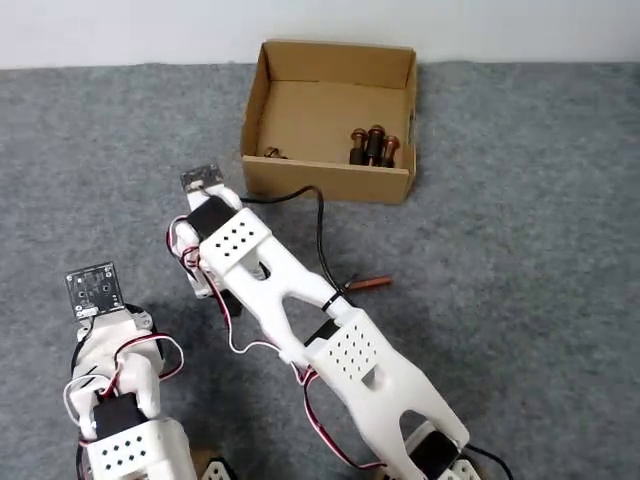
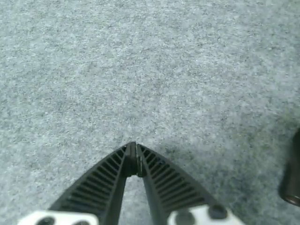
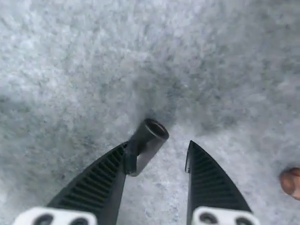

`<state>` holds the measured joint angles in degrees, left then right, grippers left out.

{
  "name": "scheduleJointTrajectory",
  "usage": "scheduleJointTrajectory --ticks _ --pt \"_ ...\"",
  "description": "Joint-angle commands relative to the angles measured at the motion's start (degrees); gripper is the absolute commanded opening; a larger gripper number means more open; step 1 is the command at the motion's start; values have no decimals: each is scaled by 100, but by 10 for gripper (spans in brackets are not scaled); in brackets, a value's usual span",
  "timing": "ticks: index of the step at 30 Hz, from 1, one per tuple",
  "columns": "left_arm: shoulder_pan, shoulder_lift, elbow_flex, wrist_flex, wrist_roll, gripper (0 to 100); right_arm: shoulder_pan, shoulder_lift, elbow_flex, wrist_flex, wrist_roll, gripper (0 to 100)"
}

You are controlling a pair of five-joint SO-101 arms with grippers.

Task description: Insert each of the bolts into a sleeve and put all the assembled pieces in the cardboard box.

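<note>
Low in the centre of the right wrist view, a dark sleeve (image 3: 146, 143) rests on the grey carpet (image 3: 70, 70) against one finger of the right gripper (image 3: 158, 147), whose jaws are spread and not pinching it. One loose bolt (image 1: 368, 284) lies mid-frame in the high view. At top centre, the cardboard box (image 1: 330, 182) holds three assembled pieces (image 1: 373, 146), and what looks like a fourth piece (image 1: 272, 153). The left gripper (image 2: 132, 147) is pressed together, empty. Probably one pairing remains.

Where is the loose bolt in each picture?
High view: loose bolt lies on grey carpet beside the right arm, near the cardboard box.
Right wrist view: its end peeks at the edge, beside the open right gripper.
Left wrist view: no loose bolt, just carpet under the shut left gripper.
Shared landmark: the grey carpet.
</note>
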<state>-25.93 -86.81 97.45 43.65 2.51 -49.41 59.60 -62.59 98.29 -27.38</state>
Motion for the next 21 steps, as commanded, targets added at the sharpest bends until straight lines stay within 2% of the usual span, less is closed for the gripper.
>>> scheduleJointTrajectory --ticks 1,7,12,21 --pt "18 -44 -92 -141 -62 6 -66 101 -62 -145 -158 150" --pt "18 -44 -84 -141 -62 6 -75 382 -62 -303 -176 121" --pt "18 -44 -84 -141 -62 6 -101 435 -62 -347 -176 10" --pt "18 -44 -84 -141 -62 6 -40 119 -668 453 -132 9"
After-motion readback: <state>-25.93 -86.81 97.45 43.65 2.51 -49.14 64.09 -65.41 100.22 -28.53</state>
